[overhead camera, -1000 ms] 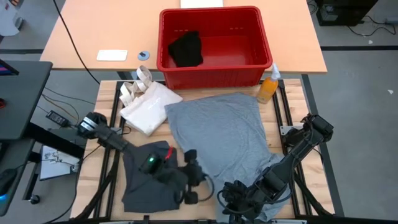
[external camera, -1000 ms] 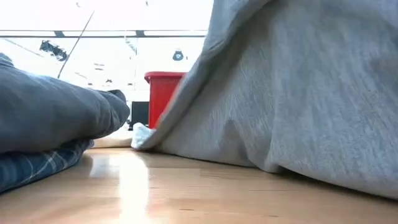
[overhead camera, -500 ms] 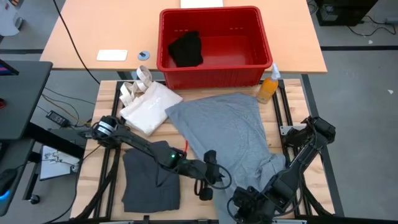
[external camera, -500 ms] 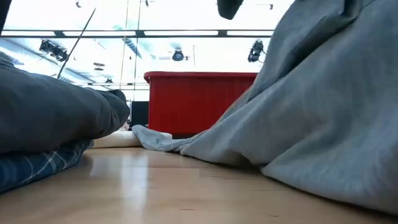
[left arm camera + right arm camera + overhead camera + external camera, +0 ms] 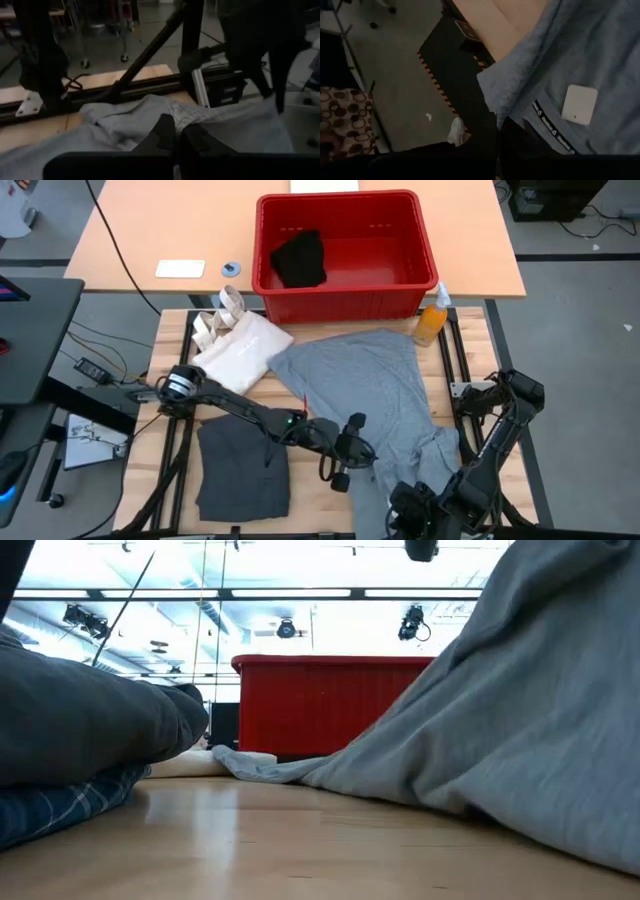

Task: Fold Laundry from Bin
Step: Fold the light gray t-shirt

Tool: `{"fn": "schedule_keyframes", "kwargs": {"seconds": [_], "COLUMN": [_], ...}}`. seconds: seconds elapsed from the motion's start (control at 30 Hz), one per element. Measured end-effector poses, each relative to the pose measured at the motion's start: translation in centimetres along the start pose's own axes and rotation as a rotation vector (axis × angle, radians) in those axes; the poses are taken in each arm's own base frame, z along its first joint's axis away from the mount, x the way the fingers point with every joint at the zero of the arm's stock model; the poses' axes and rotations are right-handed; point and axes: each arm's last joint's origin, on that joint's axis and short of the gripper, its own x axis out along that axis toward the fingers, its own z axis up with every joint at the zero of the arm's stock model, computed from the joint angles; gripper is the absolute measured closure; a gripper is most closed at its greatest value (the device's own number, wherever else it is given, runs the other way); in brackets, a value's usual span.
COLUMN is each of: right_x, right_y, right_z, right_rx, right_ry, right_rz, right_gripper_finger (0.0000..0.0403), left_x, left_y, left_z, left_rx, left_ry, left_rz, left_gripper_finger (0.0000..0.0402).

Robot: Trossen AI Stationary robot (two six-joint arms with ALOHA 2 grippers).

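Light grey shirt (image 5: pixel 370 395) is spread on the desk (image 5: pixel 470 330), its near edge now dragged further right by both closed jaws, left gripper (image 5: pixel 345 465) and right gripper (image 5: pixel 415 505) pinching it; black piece (image 5: pixel 300 258) remains in bin (image 5: pixel 345 300).

At six o'clock in the high view, the light grey shirt (image 5: pixel 375 395) runs past the picture's edge. The right gripper (image 5: pixel 412 515) is pinching its fabric. The plaid shirt (image 5: pixel 55 805) is mostly buried beneath the charcoal garment (image 5: pixel 85 730).
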Motion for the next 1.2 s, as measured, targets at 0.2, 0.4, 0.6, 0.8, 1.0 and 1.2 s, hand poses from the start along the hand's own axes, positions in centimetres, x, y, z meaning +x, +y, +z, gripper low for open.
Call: {"fn": "schedule_keyframes", "kwargs": {"seconds": [0.2,0.4,0.6,0.8,1.0,1.2], "right_x": [0.0,0.0,0.0,0.0,0.0,0.0], "right_y": [-0.4,-0.9,-1.3,-1.5,-1.5,-1.6], "right_z": [0.1,-0.3,-0.3,-0.3,-0.2,-0.1], "right_rx": [0.086,0.19,0.232,0.242,0.256,0.256], "right_ry": [-0.004,-0.035,-0.051,-0.038,0.03,0.077], "right_rz": [-0.042,-0.074,-0.109,-0.134,-0.159,-0.18], "right_gripper_finger": [0.0393,0.0393,0.0392,0.0356,0.0289,0.024], "left_x": [1.1,2.3,3.1,3.3,3.3,3.3], "left_y": [1.3,2.2,2.8,3.0,3.0,3.0], "left_z": [-1.6,-2.7,-4.2,-4.8,-4.8,-4.8], "left_rx": [0.008,0.017,0.044,0.061,0.071,0.07], "left_ry": [0.011,-0.051,-0.043,-0.032,-0.026,-0.027], "left_rz": [-0.013,-0.028,-0.016,-0.005,-0.006,-0.007], "left_gripper_finger": [0.0395,0.0395,0.0395,0.0387,0.031,0.021]}}
